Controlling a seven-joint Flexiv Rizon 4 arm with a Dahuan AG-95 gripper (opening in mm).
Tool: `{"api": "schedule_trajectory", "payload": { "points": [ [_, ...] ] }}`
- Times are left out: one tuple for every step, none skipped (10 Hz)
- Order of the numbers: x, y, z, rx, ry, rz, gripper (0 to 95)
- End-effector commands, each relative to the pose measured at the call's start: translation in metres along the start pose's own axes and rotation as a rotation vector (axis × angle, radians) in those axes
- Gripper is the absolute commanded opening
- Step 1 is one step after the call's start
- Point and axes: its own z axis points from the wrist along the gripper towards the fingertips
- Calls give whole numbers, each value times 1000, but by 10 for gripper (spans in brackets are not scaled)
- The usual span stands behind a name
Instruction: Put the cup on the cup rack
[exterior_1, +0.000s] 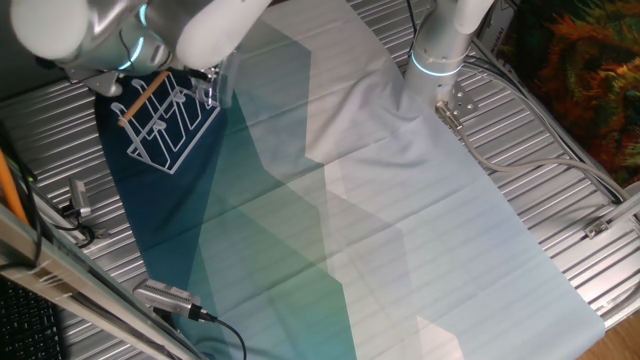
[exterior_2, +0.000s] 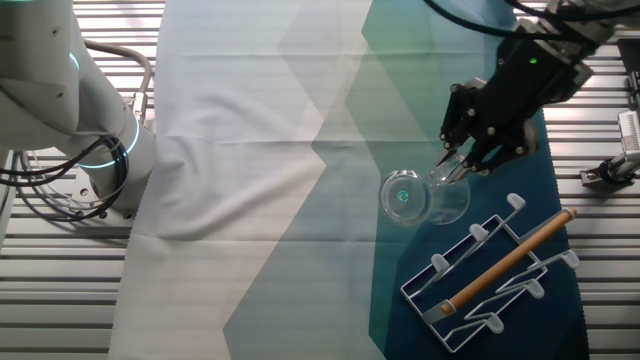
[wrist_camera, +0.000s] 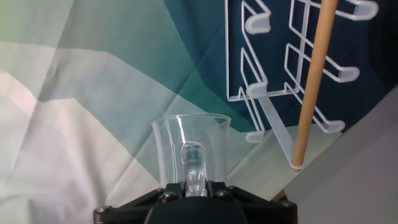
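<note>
The clear glass cup (exterior_2: 428, 197) is tipped on its side just left of the cup rack (exterior_2: 470, 236), over the teal cloth. My gripper (exterior_2: 458, 166) is shut on the cup's handle from above. In the hand view the cup (wrist_camera: 191, 138) juts out from between my fingers, and my gripper (wrist_camera: 191, 185) clamps its handle (wrist_camera: 191, 163). The white wire rack (wrist_camera: 261, 93) with its wooden rod (wrist_camera: 314, 81) lies ahead and to the right, with no cups on its pegs. In one fixed view the rack (exterior_1: 165, 125) shows at the upper left; the arm partly hides the cup there.
A patterned cloth (exterior_2: 260, 170) in white, green and dark blue covers the slatted metal table (exterior_2: 60, 290). The arm's base (exterior_2: 100, 150) stands at the left. Cables and clamps (exterior_1: 170, 298) lie along the table's edges.
</note>
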Motion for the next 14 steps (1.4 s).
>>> {"api": "schedule_trajectory", "payload": {
  "points": [
    [1, 0, 11, 7, -9, 0, 0],
    [-1, -1, 12, 9, -12, 1, 0],
    [-2, -2, 14, 13, -14, -1, 0],
    [-2, -3, 13, 15, -15, -3, 0],
    [-1, -6, 13, 20, -16, -10, 0],
    [0, -8, 12, 23, -15, -14, 0],
    [1, -9, 11, 26, -14, -17, 0],
    [2, -10, 11, 34, -17, -22, 0],
    [1, -11, 12, 45, -18, -24, 0],
    [0, -11, 13, 53, -19, -26, 0],
    [-2, -12, 14, 54, -23, -27, 0],
    [-3, -13, 15, 55, -25, -30, 0],
    [-5, -14, 16, 56, -25, -28, 0],
    [-5, -14, 15, 54, -23, -26, 0]
  ]
}}
